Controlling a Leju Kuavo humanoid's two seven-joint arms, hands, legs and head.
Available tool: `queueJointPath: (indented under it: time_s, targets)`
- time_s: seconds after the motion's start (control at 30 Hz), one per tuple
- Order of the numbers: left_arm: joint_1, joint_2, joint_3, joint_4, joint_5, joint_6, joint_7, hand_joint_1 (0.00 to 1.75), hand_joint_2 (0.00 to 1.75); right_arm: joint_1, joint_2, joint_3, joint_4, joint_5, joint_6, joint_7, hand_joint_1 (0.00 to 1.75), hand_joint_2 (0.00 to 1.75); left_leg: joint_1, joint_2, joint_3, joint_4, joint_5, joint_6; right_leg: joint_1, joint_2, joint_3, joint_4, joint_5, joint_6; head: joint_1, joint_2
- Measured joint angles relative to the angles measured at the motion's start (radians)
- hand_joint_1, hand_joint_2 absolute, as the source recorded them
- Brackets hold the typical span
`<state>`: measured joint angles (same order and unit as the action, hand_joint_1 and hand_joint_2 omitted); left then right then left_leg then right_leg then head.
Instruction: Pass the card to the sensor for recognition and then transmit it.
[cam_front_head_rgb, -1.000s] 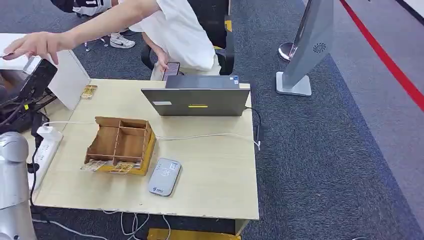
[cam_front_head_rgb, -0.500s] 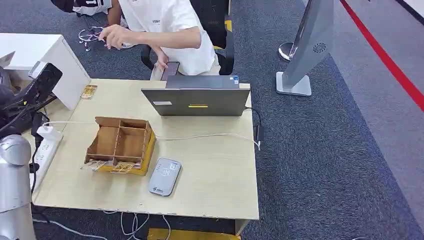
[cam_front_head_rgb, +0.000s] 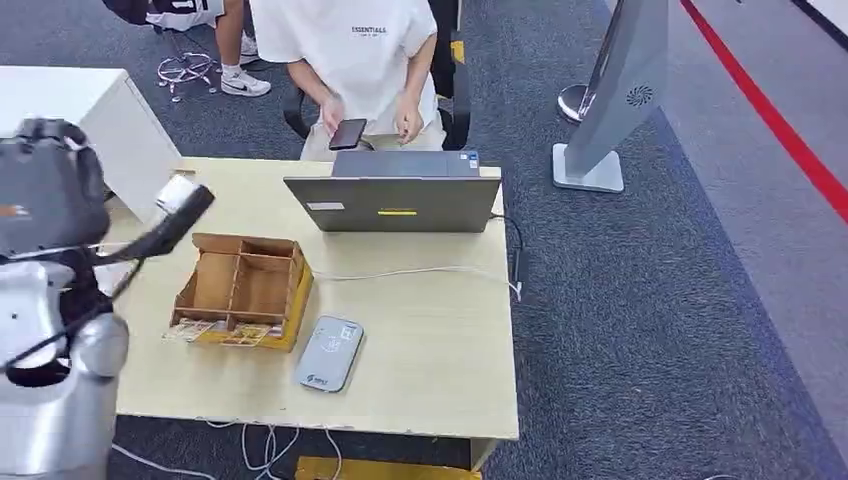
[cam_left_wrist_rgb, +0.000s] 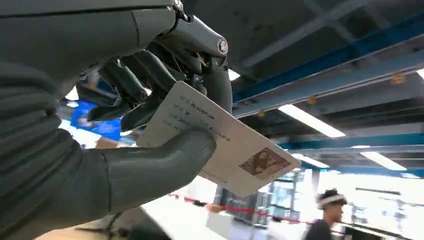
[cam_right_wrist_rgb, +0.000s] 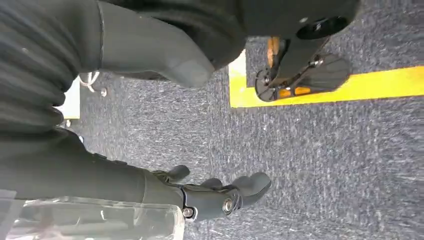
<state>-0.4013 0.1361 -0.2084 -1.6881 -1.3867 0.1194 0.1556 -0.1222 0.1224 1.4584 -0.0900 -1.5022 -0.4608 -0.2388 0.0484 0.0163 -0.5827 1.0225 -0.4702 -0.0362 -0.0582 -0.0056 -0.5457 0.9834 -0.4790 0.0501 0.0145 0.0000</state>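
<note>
White printed card with a small photo (cam_left_wrist_rgb: 227, 150) sits pinched between the thumb and dark fingers of the robot's left hand (cam_left_wrist_rgb: 150, 115), raised high over the table's left side. The grey rounded card reader (cam_front_head_rgb: 328, 352) lies lower and to the right of it, near the front edge of the pale wooden table (cam_front_head_rgb: 440, 330), beside the brown compartment box (cam_front_head_rgb: 240, 288). The card's long axis runs outward from the fingers, photo end free. The right hand (cam_right_wrist_rgb: 215, 192) hangs over the carpet, fingers loosely apart, holding nothing.
</note>
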Motion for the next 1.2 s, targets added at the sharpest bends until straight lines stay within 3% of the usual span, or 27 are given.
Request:
queueJointPath:
  time_s: [0.2, 0.33, 0.47, 0.63, 0.87, 1.2]
  targets:
    - [0.121, -0.077, -0.158, 0.009, -0.019, 0.035, -0.002, 1.75, 1.75, -0.012, 0.008, 0.000, -0.002, -0.002, 0.000, -0.007, 0.00, 1.75, 0.000, 0.002, 0.000, 0.000, 0.000, 0.000, 0.000, 0.002, -0.002, 0.000, 0.001, 0.001, 0.000, 0.000]
    - [0.183, -0.117, -0.193, 0.046, -0.017, 0.035, -0.008, 1.75, 1.75, -0.013, 0.008, 0.005, -0.002, -0.002, 0.000, -0.005, 0.00, 1.75, 0.001, 0.002, 0.000, 0.000, 0.000, 0.000, 0.001, 0.002, -0.002, 0.000, 0.001, 0.001, 0.000, 0.000]
    - [0.250, -0.163, -0.206, 0.080, -0.040, -0.009, 0.000, 1.75, 1.75, -0.013, 0.008, 0.011, -0.002, -0.002, 0.000, -0.004, 0.00, 1.75, 0.001, 0.002, -0.001, 0.000, 0.000, 0.000, 0.000, 0.002, -0.002, 0.000, 0.001, 0.001, 0.000, 0.000]
    - [0.286, -0.182, -0.213, 0.162, -0.062, -0.047, 0.016, 1.75, 1.75, -0.013, 0.008, 0.023, -0.002, 0.000, 0.000, -0.003, 0.00, 1.75, 0.001, 0.002, -0.001, 0.000, 0.000, 0.000, 0.000, 0.002, -0.002, 0.000, 0.001, 0.001, 0.000, 0.000]
    - [0.321, -0.190, -0.214, 0.306, -0.069, -0.053, 0.030, 1.75, 1.75, -0.013, 0.008, 0.040, -0.001, 0.006, 0.000, -0.006, 0.00, 1.75, 0.001, 0.002, -0.001, 0.000, 0.000, 0.000, 0.001, 0.002, -0.002, 0.000, 0.001, 0.001, 0.000, 0.000]
    - [0.331, -0.195, -0.215, 0.382, -0.067, -0.060, 0.031, 1.75, 1.75, -0.013, 0.008, 0.048, -0.001, 0.005, 0.000, -0.006, 0.00, 1.75, 0.001, 0.002, -0.001, 0.000, 0.000, 0.000, 0.001, 0.002, -0.002, 0.000, 0.001, 0.001, 0.000, 0.000]
